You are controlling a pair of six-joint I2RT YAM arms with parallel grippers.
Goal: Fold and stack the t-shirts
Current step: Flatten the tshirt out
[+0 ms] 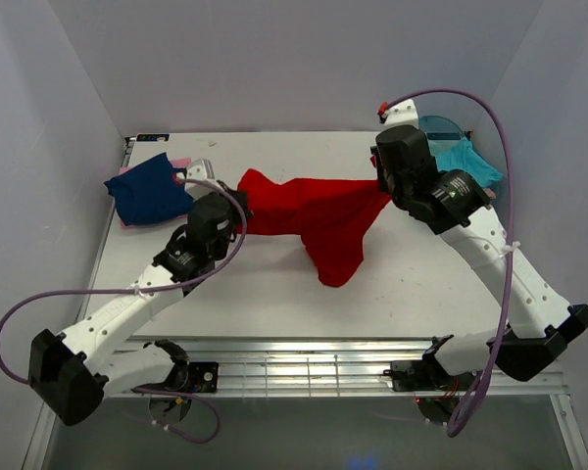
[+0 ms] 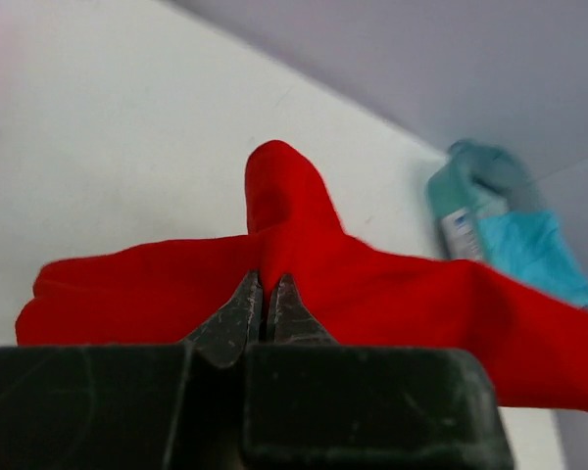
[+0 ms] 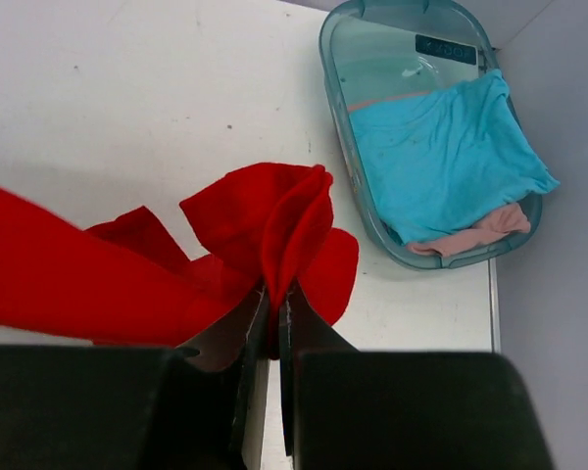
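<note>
L pincer [image 2: 265,286] is clamping tight on a pinch of the red t-shirt [image 1: 318,220], w/ cloth bunching up just past its tips. R pincer [image 3: 274,294] is gripping another fold of the same shirt, jaws nearly together w/ fabric between them. The shirt is hanging stretched between the two arms over the middle of the table [image 1: 421,294], its centre sagging in a point toward the near side; can't tell if that point is touching down.

Step in hand is prob. spreading it out before folding. To do it well: both arms should be pulling apart evenly until the sag goes, then lowering together so it's lying flat on bare table. Both grips look like bunched cloth, not clean corners, so a re-grip at hem or shoulders is likely needed.

Farther back, the navy t-shirt [image 1: 149,191] is lying far left on a pink t-shirt [image 1: 181,163]. Far right, the teal tub [image 3: 338,98] is holding the turquoise t-shirt [image 3: 441,157] over more pinkish cloth [image 3: 485,230].

Writing: a dark label [image 3: 441,47] in the tub w/ pale characters, too small to read.
</note>
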